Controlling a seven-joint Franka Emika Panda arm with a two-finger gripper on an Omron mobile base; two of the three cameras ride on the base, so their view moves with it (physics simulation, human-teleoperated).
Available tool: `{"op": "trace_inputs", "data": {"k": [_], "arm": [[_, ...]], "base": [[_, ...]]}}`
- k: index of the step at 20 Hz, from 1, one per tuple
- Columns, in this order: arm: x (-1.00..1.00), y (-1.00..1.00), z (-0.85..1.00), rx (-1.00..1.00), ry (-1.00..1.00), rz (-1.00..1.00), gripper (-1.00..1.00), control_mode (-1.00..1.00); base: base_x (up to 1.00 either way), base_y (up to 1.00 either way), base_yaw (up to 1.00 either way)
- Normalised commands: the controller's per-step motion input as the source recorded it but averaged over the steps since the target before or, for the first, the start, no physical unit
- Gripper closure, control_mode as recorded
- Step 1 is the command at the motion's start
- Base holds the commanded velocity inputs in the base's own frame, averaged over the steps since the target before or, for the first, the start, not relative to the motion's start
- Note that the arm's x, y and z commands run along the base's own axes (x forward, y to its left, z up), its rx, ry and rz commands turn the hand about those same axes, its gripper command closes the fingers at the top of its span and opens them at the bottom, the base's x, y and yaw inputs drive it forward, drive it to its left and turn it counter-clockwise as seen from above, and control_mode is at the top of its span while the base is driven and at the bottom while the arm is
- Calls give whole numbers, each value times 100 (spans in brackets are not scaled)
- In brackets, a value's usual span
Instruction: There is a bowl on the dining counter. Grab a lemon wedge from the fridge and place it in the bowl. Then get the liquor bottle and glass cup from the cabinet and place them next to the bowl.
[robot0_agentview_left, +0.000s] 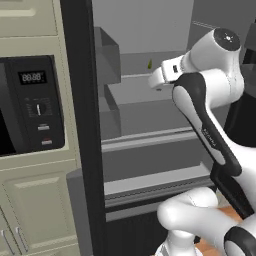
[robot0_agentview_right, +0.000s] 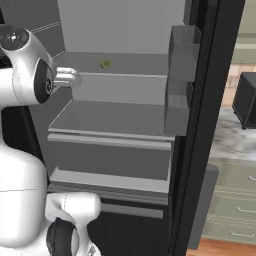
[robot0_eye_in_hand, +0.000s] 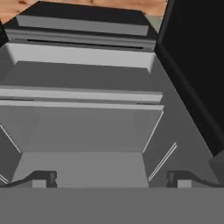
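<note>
A home kitchen, this one was: the fridge (robot0_agentview_right: 120, 115) stood open with its grey shelves and door bins on show, a small lemon wedge (robot0_agentview_right: 105, 64) lay on an upper shelf, and a built-in microwave (robot0_agentview_left: 30, 105) with a lit clock sat in cream panelled cabinetry (robot0_agentview_left: 35, 210) just beside it, while cream drawers (robot0_agentview_right: 232, 220) under a marbled counter (robot0_agentview_right: 235, 140) ran off to the right over a wooden floor
</note>
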Motion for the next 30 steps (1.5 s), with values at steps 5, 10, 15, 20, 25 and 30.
{"op": "trace_inputs", "data": {"k": [5, 10, 15, 20, 25, 30], "arm": [[59, -17, 24, 0, -1, -6, -100, -100], [67, 0, -1, 0, -17, -4, -100, -100], [56, -2, -2, 0, -7, -5, -100, -100], [54, -6, -14, 0, 1, -6, -100, -100], [43, -11, 2, 0, 1, -2, -100, -100], [41, -22, 0, -1, 0, 0, -100, -100]], "base": [[0, 0, 0], [0, 0, 0], [0, 0, 0], [0, 0, 0], [0, 0, 0], [0, 0, 0]]}}
